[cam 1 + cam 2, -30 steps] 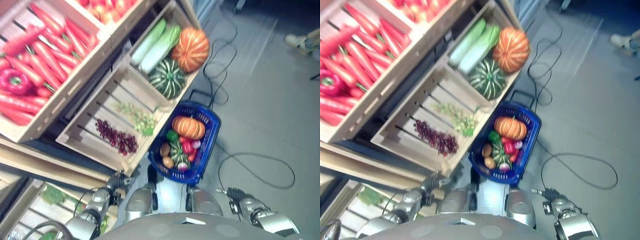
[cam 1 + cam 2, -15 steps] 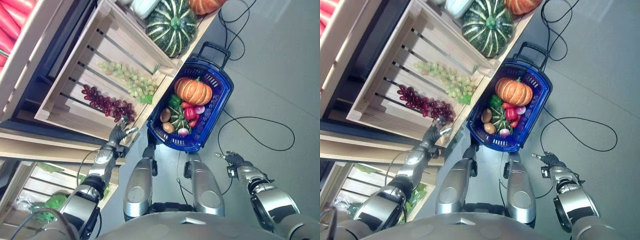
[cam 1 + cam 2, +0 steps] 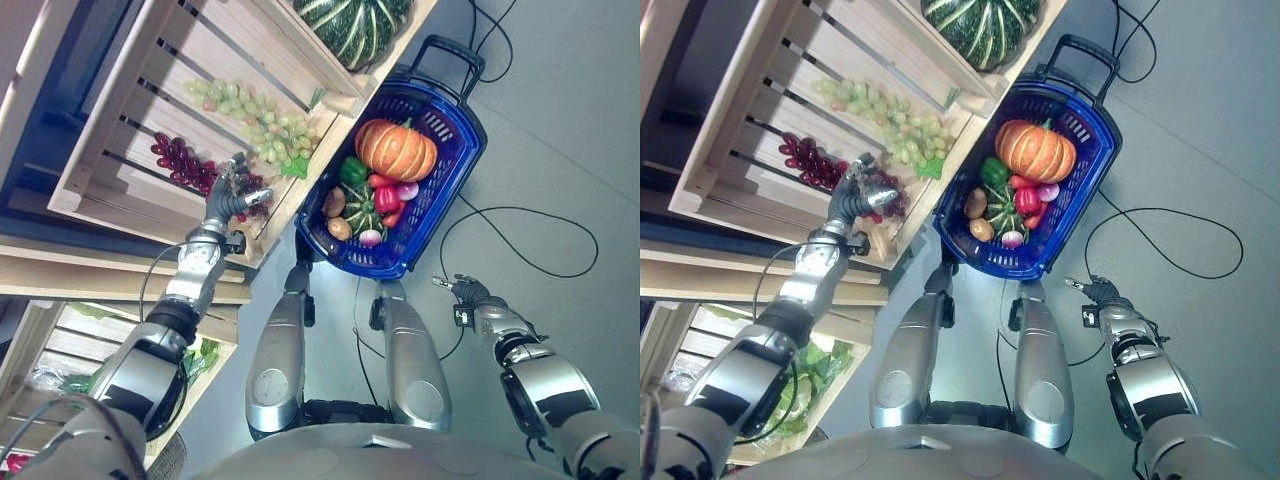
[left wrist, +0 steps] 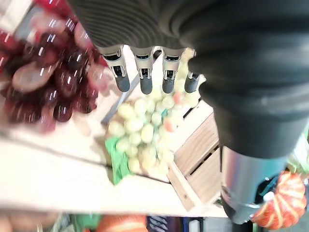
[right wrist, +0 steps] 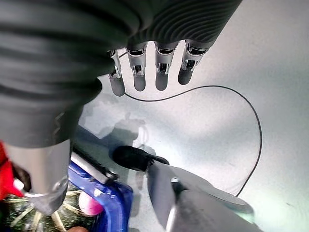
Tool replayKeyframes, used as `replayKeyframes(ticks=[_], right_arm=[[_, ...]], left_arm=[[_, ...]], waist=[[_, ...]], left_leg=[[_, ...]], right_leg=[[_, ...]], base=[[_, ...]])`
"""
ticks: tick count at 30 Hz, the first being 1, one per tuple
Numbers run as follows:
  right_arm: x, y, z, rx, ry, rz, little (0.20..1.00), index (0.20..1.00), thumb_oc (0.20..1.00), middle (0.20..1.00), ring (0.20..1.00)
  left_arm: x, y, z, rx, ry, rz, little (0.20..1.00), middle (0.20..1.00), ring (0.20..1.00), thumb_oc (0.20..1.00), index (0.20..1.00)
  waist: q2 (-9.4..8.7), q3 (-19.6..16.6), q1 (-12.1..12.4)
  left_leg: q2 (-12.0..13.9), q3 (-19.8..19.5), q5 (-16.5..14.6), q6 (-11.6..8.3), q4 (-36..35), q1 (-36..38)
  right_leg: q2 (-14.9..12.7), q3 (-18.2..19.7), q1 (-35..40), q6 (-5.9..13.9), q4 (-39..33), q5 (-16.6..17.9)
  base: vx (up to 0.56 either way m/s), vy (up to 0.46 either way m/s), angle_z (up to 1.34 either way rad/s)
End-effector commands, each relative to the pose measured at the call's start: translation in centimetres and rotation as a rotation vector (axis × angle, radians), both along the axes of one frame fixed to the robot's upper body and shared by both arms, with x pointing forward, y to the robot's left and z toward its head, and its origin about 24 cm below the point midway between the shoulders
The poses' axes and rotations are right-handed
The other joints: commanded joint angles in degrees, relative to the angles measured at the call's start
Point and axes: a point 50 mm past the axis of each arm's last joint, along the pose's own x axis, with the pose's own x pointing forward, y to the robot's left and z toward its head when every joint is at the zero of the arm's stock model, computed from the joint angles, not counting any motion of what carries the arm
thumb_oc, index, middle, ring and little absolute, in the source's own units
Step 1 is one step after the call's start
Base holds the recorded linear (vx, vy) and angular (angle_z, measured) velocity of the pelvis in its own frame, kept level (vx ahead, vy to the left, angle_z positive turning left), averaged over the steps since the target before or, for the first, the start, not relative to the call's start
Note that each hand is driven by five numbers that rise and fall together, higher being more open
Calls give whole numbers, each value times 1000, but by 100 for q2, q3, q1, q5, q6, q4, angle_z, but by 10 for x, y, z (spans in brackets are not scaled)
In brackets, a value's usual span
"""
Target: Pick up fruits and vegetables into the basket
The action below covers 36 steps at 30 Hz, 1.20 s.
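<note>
Since half a second ago, the left hand [image 3: 855,195] has been moved across from the crate's front edge to the red grapes [image 3: 805,160], left of the middle of the head views. Its fingers [image 4: 145,72] are held out straight above the red grapes, and nothing is grasped.

A wooden crate [image 3: 110,150] is seen in the upper left. Red grapes and green grapes [image 3: 255,115] are kept in it, side by side. A green striped squash [image 3: 355,25] is seen in the next crate at the top, cut off by the edge of the picture.

A blue basket [image 3: 455,175] is placed on the floor in the upper middle, just right of the crate. An orange pumpkin [image 3: 397,150], a green pepper [image 3: 351,170], a red pepper [image 3: 386,198], a small striped squash [image 3: 359,207], a brown potato [image 3: 334,202] and a pink and white vegetable [image 3: 371,237] are held in it. More things under these are hard to make out.

Green leaves [image 3: 800,385] are seen in a lower crate at the lower left, partly hidden by the left arm.

The right hand [image 3: 465,292] is hung over the grey floor [image 3: 560,120] at the lower right, well apart from the basket, with its fingers [image 5: 161,72] relaxed and nothing in them.
</note>
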Motion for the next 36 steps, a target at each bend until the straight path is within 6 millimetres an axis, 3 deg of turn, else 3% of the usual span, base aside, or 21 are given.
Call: replayKeyframes(ticks=[1,6,9,15,25,36], right_arm=[[-10,-12,-2,-21,22,-29,1000,1000,1000,1000,1000],[-7,-12,0,-23,10,-24,1000,1000,1000,1000,1000],[-3,-11,3,-27,2,-16,1000,1000,1000,1000,1000],[7,-17,14,-51,-15,6,1000,1000,1000,1000,1000],[17,-23,26,-77,-30,24,1000,1000,1000,1000,1000],[25,-20,32,-88,-45,41,1000,1000,1000,1000,1000]], left_arm=[[0,5,33,326,-234,116,1000,1000,1000,1000,1000],[8,13,58,805,-384,200,1000,1000,1000,1000,1000],[13,16,63,972,-400,203,1000,1000,1000,1000,1000],[18,24,53,1252,-343,136,1000,1000,1000,1000,1000],[23,35,47,1512,-241,58,1000,1000,1000,1000,1000],[21,73,31,1722,-59,252,1000,1000,1000,1000,1000]], waist=[[-201,10,-81],[-231,10,-101],[-239,10,-139],[-227,10,-216],[-186,10,-294],[-228,10,-367]], left_leg=[[-117,-146,-664,-40,1280,-790],[-136,-168,-761,-11,1636,-1129],[-138,-172,-801,0,1828,-1307],[-105,-117,-852,-3,2046,-1521],[-31,-69,-943,-13,2341,-1778],[-32,-87,-917,-33,2368,-1927]], right_leg=[[-497,151,-672,407,860,35],[-456,194,-1005,355,1167,-57],[-430,204,-1177,336,1338,-94],[-381,213,-1387,303,1531,-158],[-328,259,-1673,272,1845,-285],[-284,302,-1823,254,1835,-273]], base=[[-34,1,4],[-8,0,2],[-18,3,4],[-9,26,0],[4,38,-1],[-1,7,-1]])
